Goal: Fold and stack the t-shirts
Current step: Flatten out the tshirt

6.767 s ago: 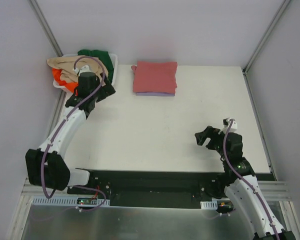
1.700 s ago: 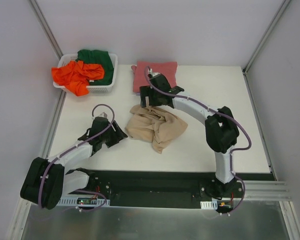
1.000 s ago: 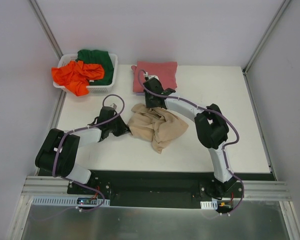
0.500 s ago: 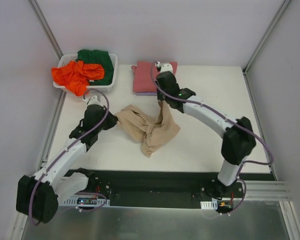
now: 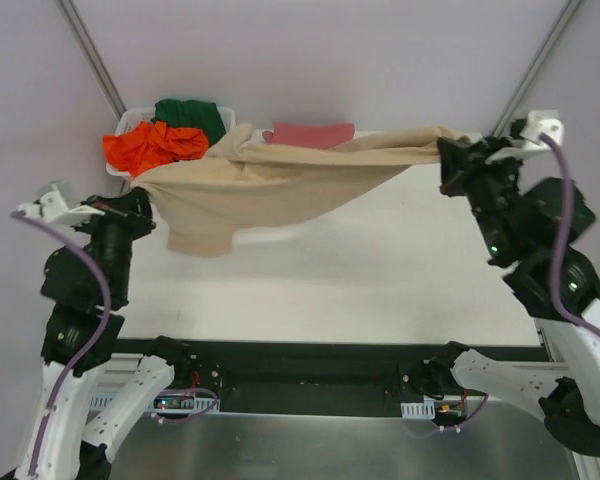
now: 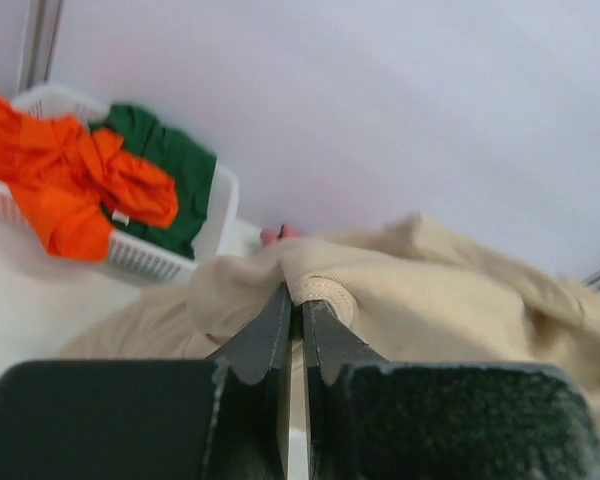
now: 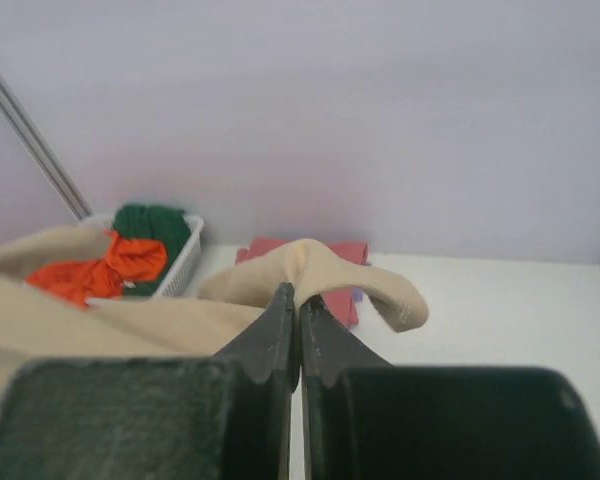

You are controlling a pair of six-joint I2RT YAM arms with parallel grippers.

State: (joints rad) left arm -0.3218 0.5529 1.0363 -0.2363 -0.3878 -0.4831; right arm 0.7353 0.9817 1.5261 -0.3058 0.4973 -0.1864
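Observation:
A tan-beige t-shirt [image 5: 280, 185] hangs in the air, stretched across the table between both grippers. At its left end my left gripper [image 5: 145, 203] is shut on a rolled hem [image 6: 325, 290]. My right gripper [image 5: 448, 152] is shut on a fold [image 7: 325, 262] at its right end. An orange t-shirt [image 5: 150, 145] and a dark green t-shirt [image 5: 190, 115] lie bunched in the white basket [image 5: 126, 122] at the back left. A folded pinkish-red t-shirt [image 5: 310, 133] lies at the back centre, partly hidden by the tan cloth. A sliver of lavender t-shirt [image 7: 356, 296] shows under it.
The white table [image 5: 400, 260] lies below the hanging shirt. Pale walls and metal frame posts [image 5: 90, 55] close in the back and sides. The black base rail [image 5: 310, 370] runs along the near edge.
Both arms have risen and drawn apart to the left and right. The tan t-shirt has come up off the table and is now pulled out wide between them.

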